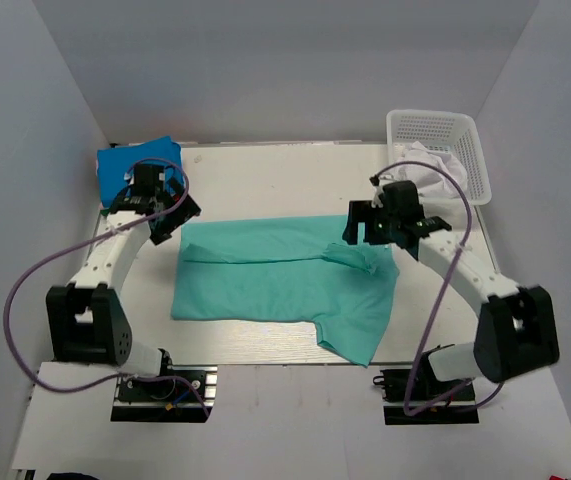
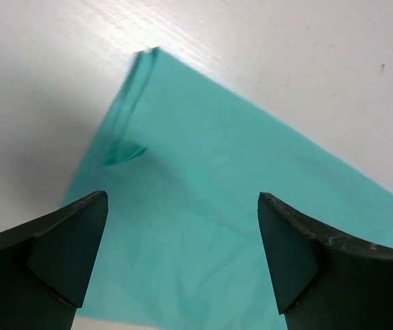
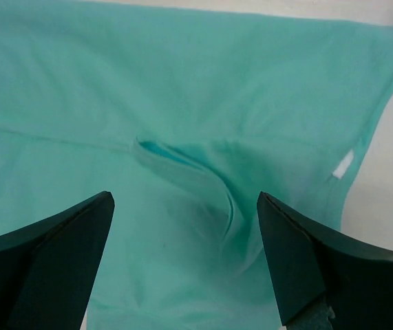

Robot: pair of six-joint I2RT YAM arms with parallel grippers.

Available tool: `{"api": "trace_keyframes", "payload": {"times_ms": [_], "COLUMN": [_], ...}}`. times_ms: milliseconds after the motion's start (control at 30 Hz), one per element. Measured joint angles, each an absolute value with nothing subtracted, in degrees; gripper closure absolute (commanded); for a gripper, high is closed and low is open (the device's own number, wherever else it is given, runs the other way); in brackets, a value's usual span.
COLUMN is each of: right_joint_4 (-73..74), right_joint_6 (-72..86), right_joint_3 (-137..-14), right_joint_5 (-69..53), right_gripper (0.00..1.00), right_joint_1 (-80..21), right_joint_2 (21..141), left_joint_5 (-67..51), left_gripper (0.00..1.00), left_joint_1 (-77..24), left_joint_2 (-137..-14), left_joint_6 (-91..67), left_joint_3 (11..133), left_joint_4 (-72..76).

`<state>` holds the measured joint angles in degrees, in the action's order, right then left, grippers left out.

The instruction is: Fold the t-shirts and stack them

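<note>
A teal-green t-shirt lies spread on the table, its far part folded over, one sleeve sticking out at the near right. My left gripper is open and empty above the shirt's far left corner. My right gripper is open and empty above a raised fold near the shirt's far right edge. A bright blue folded shirt lies at the far left corner. A white shirt sits in the basket.
A white mesh basket stands at the far right. Purple cables loop from both arms. Bare table lies beyond the teal shirt.
</note>
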<state>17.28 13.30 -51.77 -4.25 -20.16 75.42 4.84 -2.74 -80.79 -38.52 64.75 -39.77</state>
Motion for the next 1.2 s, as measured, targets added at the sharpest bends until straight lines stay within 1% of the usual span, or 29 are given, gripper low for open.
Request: {"api": "trace_keyframes", "payload": {"times_ms": [100,200,300,467,633,800,967,1067,1200], "right_joint_4": [16.34,16.58,17.41,21.61,31.03,33.19,32.82,31.9,30.26], "right_joint_6": [13.89,13.89,12.29,8.45,6.79,8.32,11.94,13.65,17.52], "right_joint_3": [-57.76,-62.11,-61.93,-56.75,-50.78,-51.0,-54.78,-57.78,-61.8], "right_joint_5": [-4.21,-7.2,-12.32,-19.09,-22.65,-19.51,-11.9,-8.19,-2.66], "right_gripper": [0.1,0.1,0.1,0.1,0.1,0.1,0.1,0.1,0.1], "right_joint_1": [-20.16,-20.16,-20.56,-22.59,-24.21,-23.99,-23.57,-23.18,-22.7], "right_joint_2": [83.99,91.22,94.19,92.09,83.2,76.29,78.81,82.06,86.74], "left_joint_5": [0.93,-1.65,-3.92,-5.76,-6.28,-4.91,-0.23,2.37,1.91], "left_gripper": [0.0,0.0,0.0,0.0,0.0,0.0,0.0,0.0,0.0], "left_joint_1": [-2.74,-2.87,-2.92,-3.03,-3.11,-3.09,-2.46,-2.28,-2.37], "left_joint_2": [-87.9,-95.29,-99.81,-103.37,-103.5,-100.22,-95.61,-95.04,-95.04], "left_joint_6": [-38.15,-37.3,-36.77,-36.16,-35.16,-34.15,-33.93,-34.54,-34.96], "left_joint_3": [67.02,68.29,68.75,70.39,70.52,66.08,62.17,64.16,71.35], "left_joint_4": [-35.46,-33.76,-33.39,-34.44,-37.5,-43.88,-52.6,-56.05,-55.92]}}
